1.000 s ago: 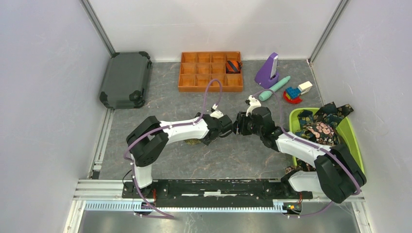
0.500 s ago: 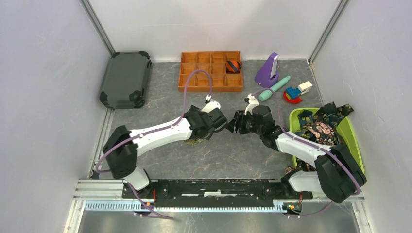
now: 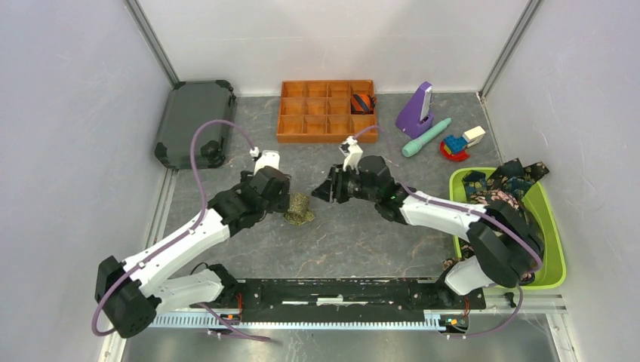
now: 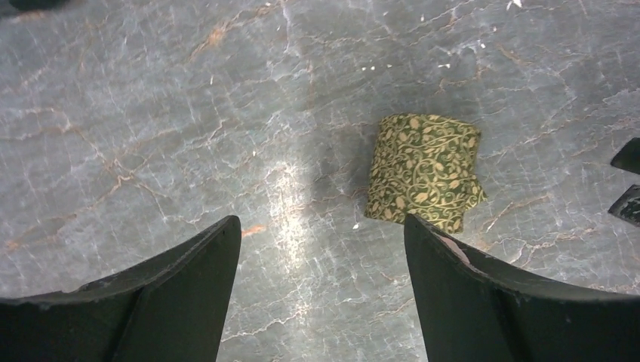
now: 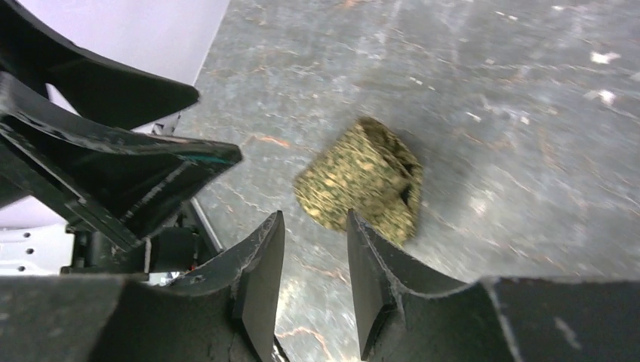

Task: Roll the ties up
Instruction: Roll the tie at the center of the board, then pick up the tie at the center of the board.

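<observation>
The left tool (image 4: 321, 226) has been drawn back to the left, its jaws wide and empty; a second ago it was met with the right tool (image 5: 313, 219) at mid-surface. The right tool, narrowly parted and holding nothing, has been brought just beside the olive-green tie (image 3: 300, 209), now left loosely folded and free on the surface (image 3: 362, 241). That tie is not yet finished. The ties (image 3: 494, 200) in the green bin (image 3: 545, 215) remain unrolled. Farthest back, a striped roll (image 3: 363, 102) is lodged in the orange tray (image 3: 326, 139).
</observation>
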Controlling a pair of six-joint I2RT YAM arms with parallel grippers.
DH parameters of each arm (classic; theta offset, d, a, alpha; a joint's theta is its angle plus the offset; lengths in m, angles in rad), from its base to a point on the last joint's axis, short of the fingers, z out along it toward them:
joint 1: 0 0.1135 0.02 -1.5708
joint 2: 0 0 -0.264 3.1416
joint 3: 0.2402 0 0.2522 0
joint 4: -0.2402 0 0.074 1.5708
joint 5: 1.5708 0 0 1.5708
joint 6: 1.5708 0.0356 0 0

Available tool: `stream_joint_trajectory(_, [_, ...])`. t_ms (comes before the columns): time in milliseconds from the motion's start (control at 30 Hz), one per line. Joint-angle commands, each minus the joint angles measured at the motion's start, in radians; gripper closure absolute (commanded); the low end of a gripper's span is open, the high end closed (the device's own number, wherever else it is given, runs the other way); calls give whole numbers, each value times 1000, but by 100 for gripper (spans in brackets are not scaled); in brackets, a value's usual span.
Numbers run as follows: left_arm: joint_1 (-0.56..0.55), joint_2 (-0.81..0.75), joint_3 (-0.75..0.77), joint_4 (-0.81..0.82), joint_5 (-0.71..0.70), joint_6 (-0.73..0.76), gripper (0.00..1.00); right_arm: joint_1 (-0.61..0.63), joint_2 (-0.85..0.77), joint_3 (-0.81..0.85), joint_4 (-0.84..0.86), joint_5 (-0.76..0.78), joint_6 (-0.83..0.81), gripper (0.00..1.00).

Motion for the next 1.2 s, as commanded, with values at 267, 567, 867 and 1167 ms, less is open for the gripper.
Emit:
stream_joint_trajectory(267, [89,-153,-118,84,92,-54,17,118,233,243,72,-15,67,65])
stream_joint_trajectory(567, [97,-199,-156,93,82,-76,18,138,325,256,74,-6,63,69])
stream_joint_trajectory(867, [112,-227,-197,145,123,-77,18,138,351,219,78,5,42,70])
stream_joint_trajectory(1167, [160,-256,-282,306,294,-65,11,138,358,183,90,7,35,70])
